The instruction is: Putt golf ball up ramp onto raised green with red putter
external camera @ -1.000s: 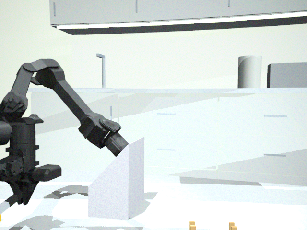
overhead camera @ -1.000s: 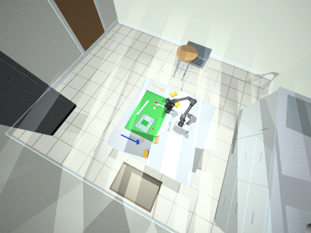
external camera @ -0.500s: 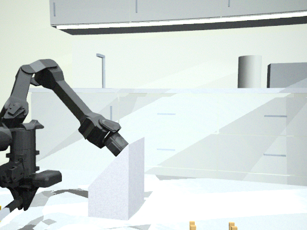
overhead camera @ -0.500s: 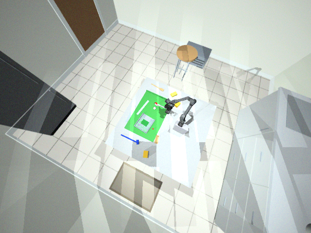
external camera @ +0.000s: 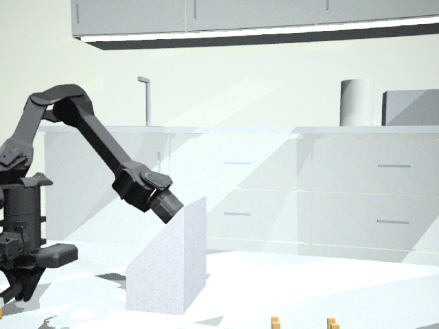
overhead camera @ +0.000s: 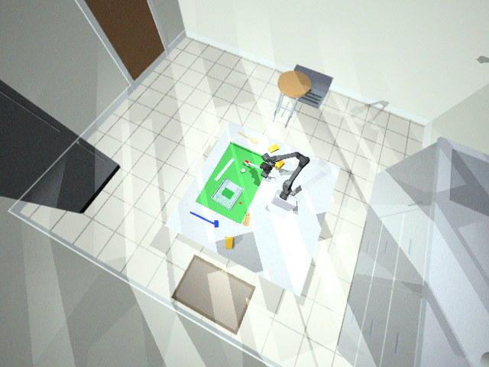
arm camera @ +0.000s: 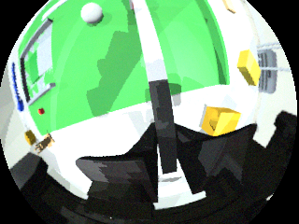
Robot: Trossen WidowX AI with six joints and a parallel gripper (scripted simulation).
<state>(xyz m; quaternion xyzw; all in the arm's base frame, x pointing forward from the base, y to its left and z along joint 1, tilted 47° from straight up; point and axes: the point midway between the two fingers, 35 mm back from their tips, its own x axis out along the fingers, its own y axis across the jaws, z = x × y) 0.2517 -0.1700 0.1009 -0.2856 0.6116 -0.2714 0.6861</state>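
My gripper (overhead camera: 264,167) (external camera: 24,297) (arm camera: 160,125) is shut on the dark grip of the red putter (overhead camera: 254,165) (arm camera: 151,47). The putter's white shaft reaches out over the green mat (overhead camera: 208,195) (arm camera: 187,51), and its red head (overhead camera: 246,162) shows in the top view; the wrist view cuts most of it off. The white golf ball (overhead camera: 242,170) (arm camera: 92,13) is on the mat near the head, on the ramp's side. The grey ramp (overhead camera: 221,186) (arm camera: 45,49) surrounds the raised green (overhead camera: 228,193) farther along the mat. Whether the head touches the mat cannot be told.
A white bar (overhead camera: 224,169) lies on the mat. A blue putter (overhead camera: 203,218) (arm camera: 15,84), a yellow putter (overhead camera: 247,137), an orange rack (overhead camera: 246,219) (arm camera: 45,143) and yellow blocks (overhead camera: 273,148) (overhead camera: 228,242) (arm camera: 249,67) (arm camera: 220,120) lie around it. A small red thing (overhead camera: 240,202) (arm camera: 41,111) is beside the ramp.
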